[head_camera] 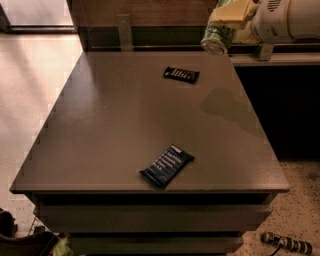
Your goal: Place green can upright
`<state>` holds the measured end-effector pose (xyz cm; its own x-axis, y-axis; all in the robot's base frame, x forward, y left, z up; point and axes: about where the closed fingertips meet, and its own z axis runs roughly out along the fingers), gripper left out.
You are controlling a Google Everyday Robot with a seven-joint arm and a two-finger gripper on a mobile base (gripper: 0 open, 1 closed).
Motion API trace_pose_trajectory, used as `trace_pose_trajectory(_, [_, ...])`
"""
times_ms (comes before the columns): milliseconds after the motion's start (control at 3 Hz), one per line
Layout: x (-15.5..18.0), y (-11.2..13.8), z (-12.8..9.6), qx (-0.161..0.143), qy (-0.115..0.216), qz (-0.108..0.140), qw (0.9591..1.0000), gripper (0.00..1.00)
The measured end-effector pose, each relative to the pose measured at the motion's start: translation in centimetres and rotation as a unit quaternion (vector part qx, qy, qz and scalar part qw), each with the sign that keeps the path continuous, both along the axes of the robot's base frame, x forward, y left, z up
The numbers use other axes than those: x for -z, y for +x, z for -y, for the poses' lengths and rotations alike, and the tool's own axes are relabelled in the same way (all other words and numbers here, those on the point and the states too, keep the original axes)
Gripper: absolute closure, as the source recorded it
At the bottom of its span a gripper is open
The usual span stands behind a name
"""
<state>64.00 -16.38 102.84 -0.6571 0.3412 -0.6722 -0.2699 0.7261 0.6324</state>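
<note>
Two flat dark wrappers are all that rests on your table (115,125). The near snack bar (166,166) lies at an angle close to the front edge. The far snack bar (181,74) lies toward the back, well apart from the first.

Your gripper (226,22) is up at the top right of the view, above the table's far right corner. Its pale yellowish fingers (232,11) are clamped onto the green can (218,39). The can hangs in the air, clear of the tabletop and not touching either bar. It is tilted rather than upright, and its silver end faces down and toward the camera (you can see the round metal rim plainly). The patterned green body runs up between the fingers.

The white arm (287,20) reaches in from the right edge, roughly level, just behind the can.

A soft shadow (222,105) sits on the tabletop below the can, to the right of the far snack bar. Pale floor (30,85) shows to the left of the table.
</note>
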Motion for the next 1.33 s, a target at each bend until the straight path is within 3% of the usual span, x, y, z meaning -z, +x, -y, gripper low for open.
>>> trace_pose_trajectory(333, [-0.40, -0.74, -1.00, -0.060, -0.043, 0.052, 0.9959, 1.00])
trace_pose_trajectory(667, [-0.05, -1.23, -1.54, -0.109, -0.094, 0.106, 0.9839, 1.00])
trace_pose_trajectory(1000, [-0.03, -1.29, -1.94, -0.133, -0.129, 0.142, 0.9723, 1.00])
trace_pose_trajectory(1333, [-0.02, -1.29, -1.94, -0.133, -0.130, 0.142, 0.9723, 1.00])
